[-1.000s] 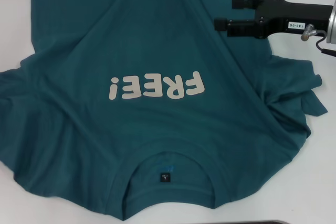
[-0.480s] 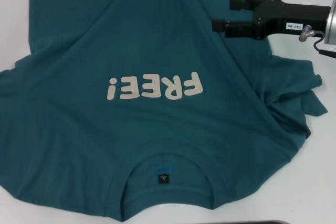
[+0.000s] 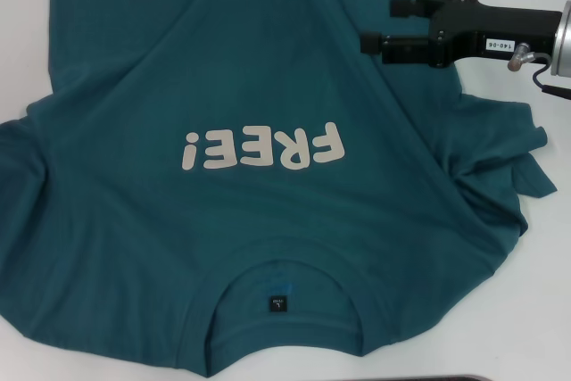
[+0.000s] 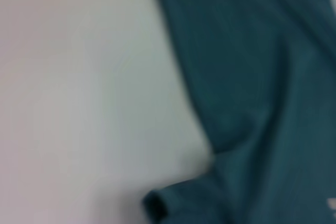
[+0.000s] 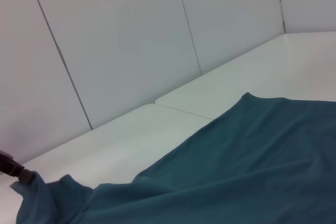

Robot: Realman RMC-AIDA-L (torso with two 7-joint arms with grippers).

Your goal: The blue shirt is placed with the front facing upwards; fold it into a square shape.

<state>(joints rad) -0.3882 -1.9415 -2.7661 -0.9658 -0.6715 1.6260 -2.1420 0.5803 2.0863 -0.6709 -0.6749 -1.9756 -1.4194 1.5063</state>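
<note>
The blue shirt (image 3: 268, 220) lies front up on the white table (image 3: 500, 327). Its "FREE!" lettering (image 3: 263, 147) reads upside down and its collar (image 3: 285, 332) is nearest me. The right sleeve (image 3: 508, 158) is bunched in folds. My right gripper (image 3: 382, 24) hovers over the shirt's right side, pointing left, open with nothing between its fingers. The left wrist view shows the shirt (image 4: 262, 103) and a sleeve edge (image 4: 157, 205) on the table. In the right wrist view a small dark part (image 5: 10, 167), possibly my left gripper, touches a raised bit of the shirt (image 5: 236, 156).
White table surface (image 4: 79, 103) borders the shirt on the left and right. Grey wall panels (image 5: 131, 40) rise behind the table's far edge. A dark strip (image 3: 446, 378) lines the near edge.
My right gripper has shifted a little to the left. The shirt's left side has been drawn outward to the left and lies smoother.
</note>
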